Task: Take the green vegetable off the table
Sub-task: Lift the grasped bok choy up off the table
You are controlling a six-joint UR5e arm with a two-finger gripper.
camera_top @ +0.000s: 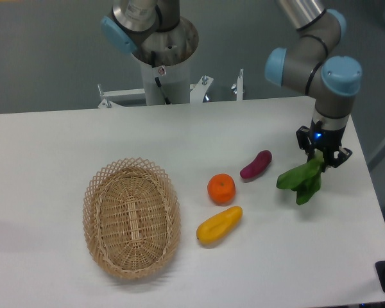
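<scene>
The green vegetable (300, 181) has dark green floppy leaves that hang down to the lower left of my gripper (322, 158). The gripper is at the right side of the white table (51, 147) and is shut on the vegetable's upper stalk end, which the fingers mostly hide. The leaves look slightly above the tabletop; whether their tips touch it I cannot tell.
A purple eggplant-like piece (256, 165) lies left of the gripper. An orange round fruit (221, 188) and a yellow elongated vegetable (219, 224) lie in the middle. A wicker basket (131, 217) sits at the left. The table's right edge is close to the gripper.
</scene>
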